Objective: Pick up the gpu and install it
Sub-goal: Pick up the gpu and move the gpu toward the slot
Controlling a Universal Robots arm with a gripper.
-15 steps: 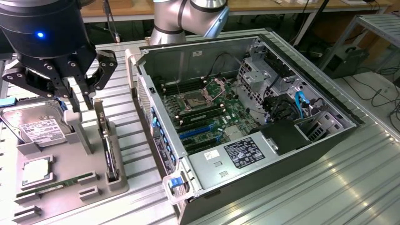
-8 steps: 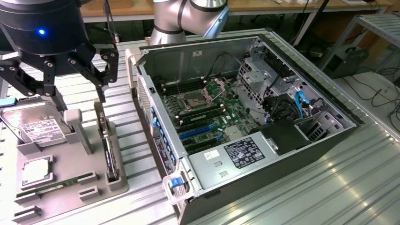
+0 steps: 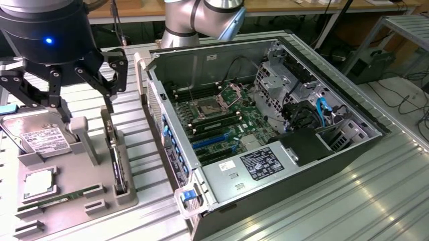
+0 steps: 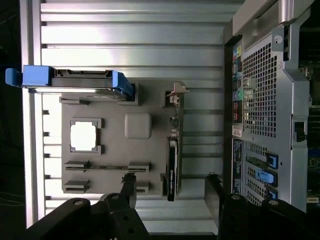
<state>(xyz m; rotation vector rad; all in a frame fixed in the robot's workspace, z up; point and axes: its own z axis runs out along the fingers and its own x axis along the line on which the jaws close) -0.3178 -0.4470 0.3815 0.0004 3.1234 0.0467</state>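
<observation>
- The tool (image 3: 88,109) (image 4: 171,189) hangs over the grey holder (image 3: 100,173) (image 4: 115,111) at the exterior view's left, its black fingers (image 3: 109,95) (image 4: 128,186) spread wide apart and clamped on nothing.
- The gpu (image 3: 118,163) (image 4: 172,160) stands on its long edge in a slot along the side of the holder nearest the computer case (image 3: 221,60) (image 4: 260,85), outside the case.
- In the wrist view the card is seen edge-on as a thin dark strip, its silver bracket (image 4: 176,92) at the end away from the fingers.
- In that view one finger lies on each side of the card's near end, each with a gap to the card.
- The holder also carries a hard drive (image 3: 37,135) (image 4: 75,80) standing on edge in blue rails, a processor chip (image 3: 39,183) (image 4: 83,136) lying flat and a narrow memory stick (image 3: 62,197) (image 4: 107,166).
- The holder and the case both rest on a ribbed metal surface (image 3: 335,201) (image 4: 130,40).
- The case lies on its side with the panel off, showing the motherboard (image 3: 228,118) and its blue slots (image 3: 211,140).
</observation>
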